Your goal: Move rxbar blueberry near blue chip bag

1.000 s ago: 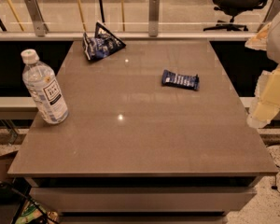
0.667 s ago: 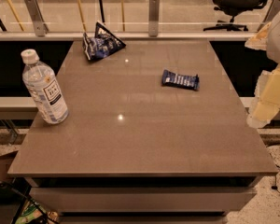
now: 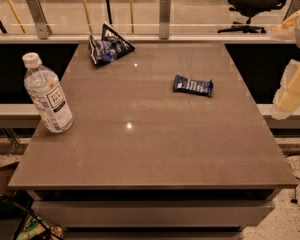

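the tabletop (image 3: 150, 154) is spreading out from its near edge, and the first thing standing on it is the water bottle (image 3: 47, 96), sitting upright just inside the left edge, about midway along it. it is wearing its white cap and seems to be holding clear water nearly up to the shoulder.

at about the same depth, the gripper (image 3: 290, 96) is hanging outside the right edge, off the tabletop and well apart from everything on it. it is grasping nothing, and it is wide open.

a little farther in, the rxbar blueberry (image 3: 193, 85) is lying flat on the right half of the tabletop, its long side running roughly along the far edge, with nothing touching it. the blue chip bag (image 3: 108, 46) is sitting farthest back, just beside the far edge and toward the far left corner, crumpled, with one pointed corner sticking up. what is inside the bag is not showing. the bar and the bag are lying well apart.

judging from this, the task is sitting at its very first step: the reach toward the bar is not yet begun. the next move is probably calling for the arm to come in over the right edge, drop onto the thin wrapper and pinch it across its short side. then it is calling for a carry toward the far left corner.

beyond the far edge, an office chair (image 3: 252, 1) is standing behind the railing.
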